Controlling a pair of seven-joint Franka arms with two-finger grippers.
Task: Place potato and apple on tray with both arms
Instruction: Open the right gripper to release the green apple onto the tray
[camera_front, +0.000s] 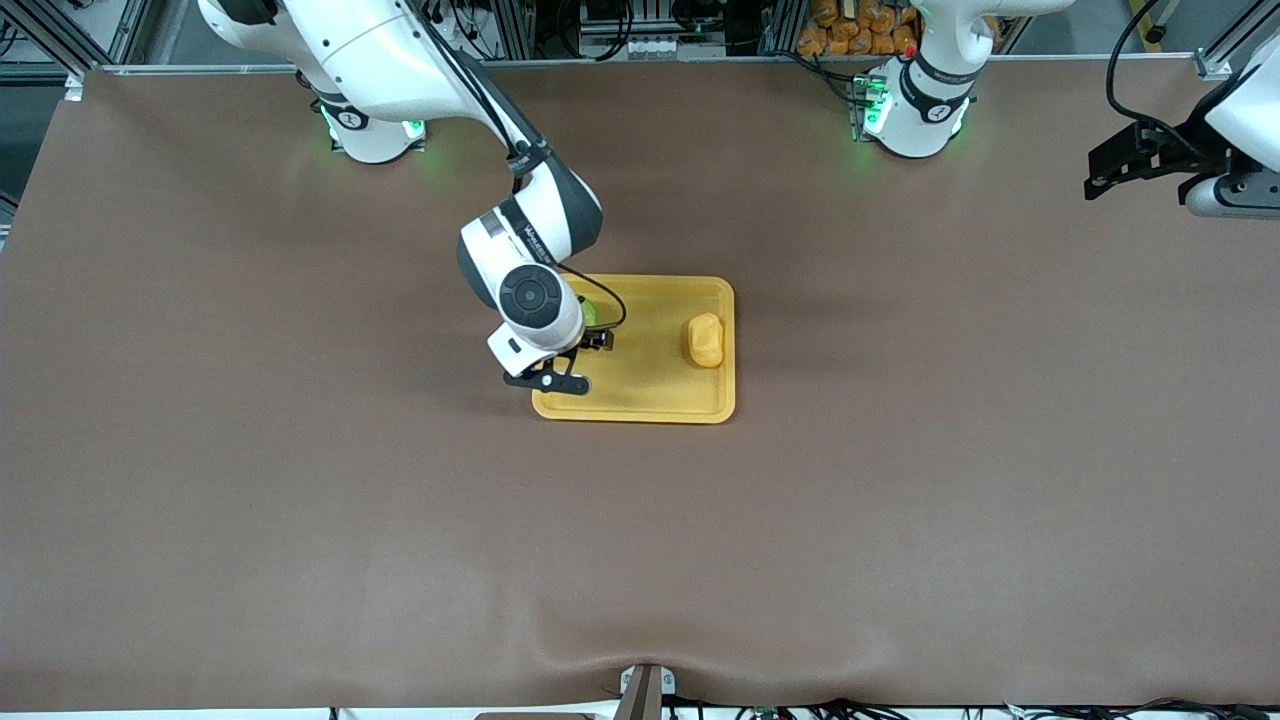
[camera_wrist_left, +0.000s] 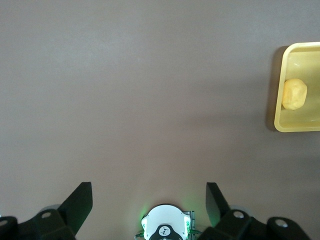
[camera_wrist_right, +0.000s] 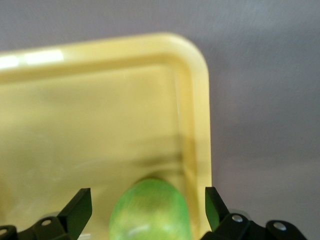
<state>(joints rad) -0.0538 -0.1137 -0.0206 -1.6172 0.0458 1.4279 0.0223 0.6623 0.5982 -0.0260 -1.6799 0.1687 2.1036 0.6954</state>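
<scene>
The yellow-orange tray (camera_front: 650, 390) lies in the middle of the table. The potato (camera_front: 705, 340) lies in it by the rim toward the left arm's end. The apple (camera_front: 590, 313) rests in the tray at the right arm's end, mostly hidden under that wrist. My right gripper (camera_front: 575, 360) is open over the tray. In the right wrist view the apple (camera_wrist_right: 150, 212) sits between the spread jaws of the right gripper (camera_wrist_right: 148, 200), with a gap on each side, close to the tray's rim (camera_wrist_right: 197, 115). My left gripper (camera_front: 1135, 160) is open and empty, waiting at the left arm's end. The left wrist view shows the left gripper (camera_wrist_left: 149, 197), the potato (camera_wrist_left: 294, 93) and the tray (camera_wrist_left: 280, 122).
The brown table cover (camera_front: 300, 500) spreads around the tray. A pile of orange items (camera_front: 860, 25) lies off the table's edge near the left arm's base (camera_front: 915, 110). A clamp (camera_front: 645, 690) sits at the edge nearest the front camera.
</scene>
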